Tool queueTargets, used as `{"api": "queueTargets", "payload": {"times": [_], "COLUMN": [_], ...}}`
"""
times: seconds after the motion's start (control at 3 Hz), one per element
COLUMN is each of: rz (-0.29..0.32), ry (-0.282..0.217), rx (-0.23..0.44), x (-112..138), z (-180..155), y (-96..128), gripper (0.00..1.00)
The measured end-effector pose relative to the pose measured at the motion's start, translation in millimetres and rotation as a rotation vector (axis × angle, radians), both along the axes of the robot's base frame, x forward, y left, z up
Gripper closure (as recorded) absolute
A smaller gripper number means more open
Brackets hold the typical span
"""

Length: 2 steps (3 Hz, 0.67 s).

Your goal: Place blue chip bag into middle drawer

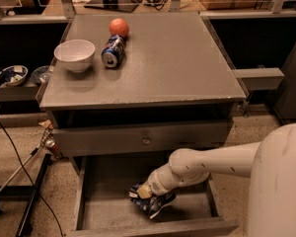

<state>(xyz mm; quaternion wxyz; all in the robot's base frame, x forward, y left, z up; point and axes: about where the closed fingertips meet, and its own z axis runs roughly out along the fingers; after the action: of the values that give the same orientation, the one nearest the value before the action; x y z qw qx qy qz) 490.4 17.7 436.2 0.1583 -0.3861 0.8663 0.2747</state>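
We see the gripper [144, 193] low in the middle drawer [108, 209], mostly buried in the blue chip bag [159, 204]. The drawer's rear is hidden under the drawer front [98, 142]. The robot body [281, 181] is cut off at right and bottom.

My arm [212, 163] is a smooth white tube with a bulbous joint, tapering to my tool [146, 193] at its eight-o'clock end.
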Motion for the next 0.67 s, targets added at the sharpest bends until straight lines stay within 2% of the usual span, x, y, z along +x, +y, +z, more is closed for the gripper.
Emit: {"api": "queueTargets", "payload": {"times": [0.67], "rz": [0.0], "ry": [0.0], "rx": [0.0], "x": [0.1], "z": [-0.2], "y": [0.2], "gripper": [0.5]}}
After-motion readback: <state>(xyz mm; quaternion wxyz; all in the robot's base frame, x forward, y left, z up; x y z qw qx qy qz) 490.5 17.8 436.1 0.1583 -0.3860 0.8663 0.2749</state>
